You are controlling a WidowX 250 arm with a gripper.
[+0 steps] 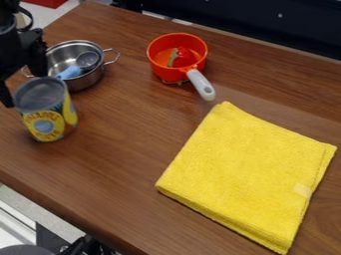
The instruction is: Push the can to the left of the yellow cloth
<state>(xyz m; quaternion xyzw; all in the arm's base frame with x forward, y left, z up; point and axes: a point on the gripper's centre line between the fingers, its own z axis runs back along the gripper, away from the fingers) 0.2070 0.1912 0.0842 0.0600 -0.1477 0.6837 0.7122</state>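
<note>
Gripper [23, 90] is hanging at the left edge, its fingers standing apart beside the yellow-labelled can [48, 119]. Can is standing upright, left of the folded yellow cloth [246, 172] and well apart from it. Orange saucepan [172, 74] is resting beyond the cloth.

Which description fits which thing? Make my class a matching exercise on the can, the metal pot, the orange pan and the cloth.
Things
1. Can
2. Metal pot
3. Orange pan
4. Cloth

Descriptions
A. Holds something red and has one pale handle
B. Yellow all over, folded and lying flat
C. Stands in front of the pot, with a yellow and blue label
D. Has a utensil with a light blue handle in it

Right pairs: 1-C, 2-D, 3-A, 4-B
</note>
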